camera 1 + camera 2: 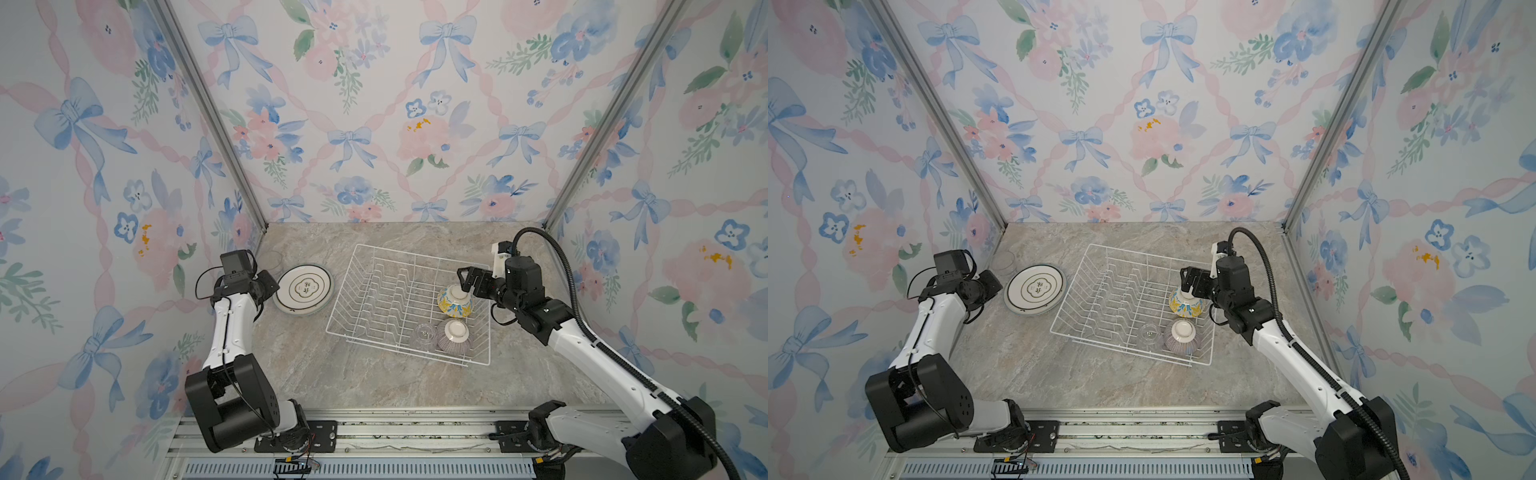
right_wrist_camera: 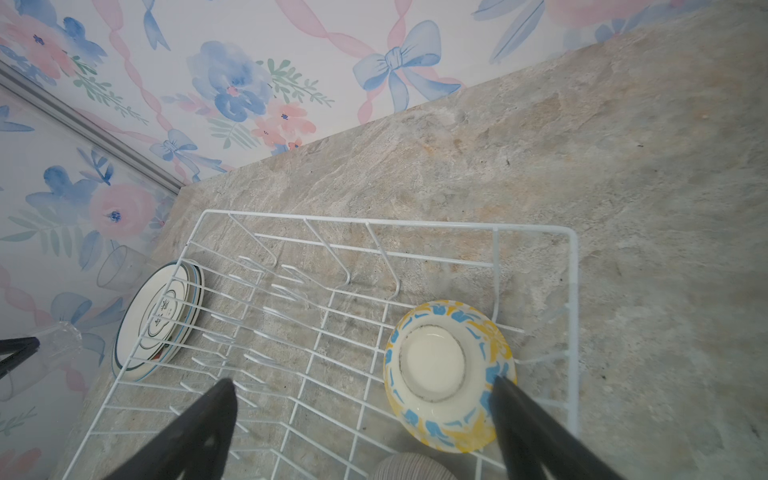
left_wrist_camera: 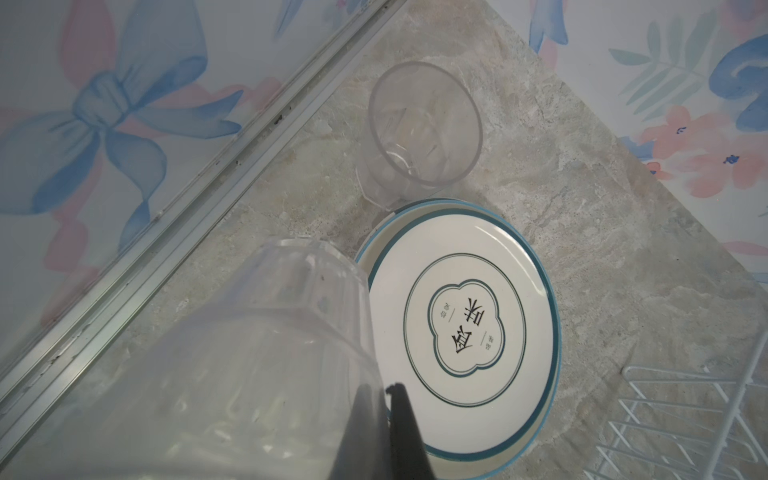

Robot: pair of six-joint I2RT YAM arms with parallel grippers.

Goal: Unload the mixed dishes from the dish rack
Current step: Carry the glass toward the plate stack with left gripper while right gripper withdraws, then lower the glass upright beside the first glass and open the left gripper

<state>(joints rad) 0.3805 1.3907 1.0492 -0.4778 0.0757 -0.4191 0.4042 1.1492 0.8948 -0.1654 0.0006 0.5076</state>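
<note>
Left gripper holds a clear glass tight at nine o'clock of the plates, while right gripper stands wide over the floral bowl in the dish rack.

grey-striped bowl cut off, held glass blurred, perhaps tilted

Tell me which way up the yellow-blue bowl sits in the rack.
Upside down: the yellow-blue bowl shows its white foot ring facing up.
</note>
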